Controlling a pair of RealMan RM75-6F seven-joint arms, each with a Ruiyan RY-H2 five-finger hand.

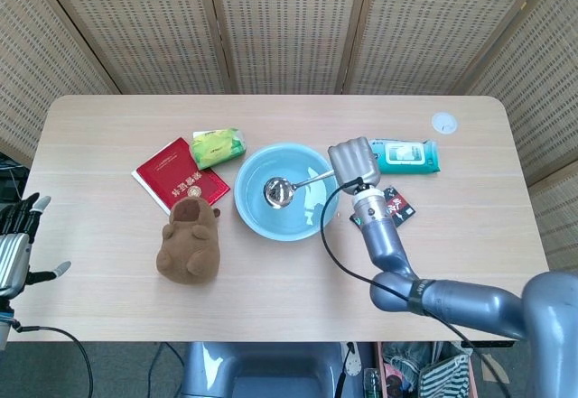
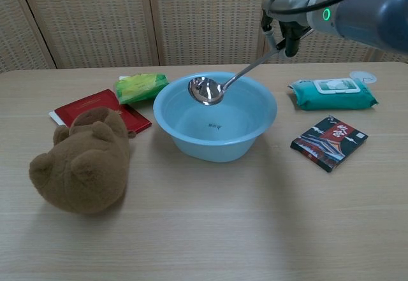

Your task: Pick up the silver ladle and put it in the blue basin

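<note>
My right hand (image 1: 353, 161) (image 2: 285, 37) grips the handle end of the silver ladle (image 1: 291, 187) (image 2: 220, 85) and holds it in the air above the blue basin (image 1: 256, 216) (image 2: 250, 137). The ladle slopes down to the left, its bowl hanging over the basin's middle, clear of the water-blue floor. The basin stands at the table's centre. At the far left edge of the head view my left hand (image 1: 16, 242) hangs over the table's left edge with fingers apart and nothing in it.
A brown plush toy (image 1: 189, 240) (image 2: 81, 160) lies left of the basin, with a red booklet (image 1: 167, 171) and a green packet (image 1: 217, 146) behind it. To the right are a teal wipes pack (image 1: 408, 155) (image 2: 333, 93), a dark snack packet (image 2: 329, 142) and a white disc (image 1: 443, 123).
</note>
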